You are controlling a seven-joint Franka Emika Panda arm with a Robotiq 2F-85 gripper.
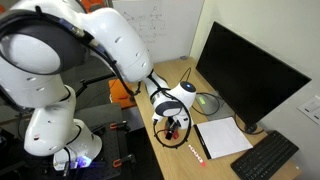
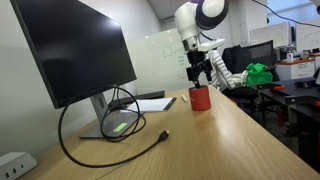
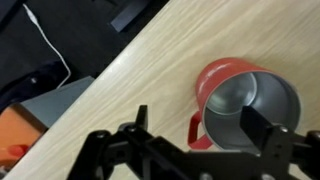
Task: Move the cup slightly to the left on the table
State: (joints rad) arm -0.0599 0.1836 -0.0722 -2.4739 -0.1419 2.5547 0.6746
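The cup (image 2: pixel 200 98) stands upright on the table (image 2: pixel 240 135), not lifted, and in the wrist view its handle (image 3: pixel 194 131) is turned toward the claw. Your gripper (image 2: pixel 200 74) hangs right over it, released, with the jaws spread wide. I can't tell whether the tips touch the rim.

In the wrist view one finger (image 3: pixel 266 132) sits over the cup's metal inside and the other is well outside, past the handle. Closing would pinch one wall, and the handle lies in that gap. The outer finger may strike the handle first, twist the cup and leave you a crooked hold.

If you come down off line, a tip lands on the rim and can tip or skid the cup, which looks light and likely to slide on the smooth wood. If you push instead of lifting, a high contact would topple it rather than slide it.

Keep the move short. In an exterior view the cup is near the table's edge (image 1: pixel 157 135) on the robot's side, with the notepad (image 1: pixel 222 137) and the dot strip (image 1: pixel 195 152) near on the other. Too long a shift one way could send it off the edge; the other way it bumps the paper. Let go only once the base is flat, or it may drop and roll.
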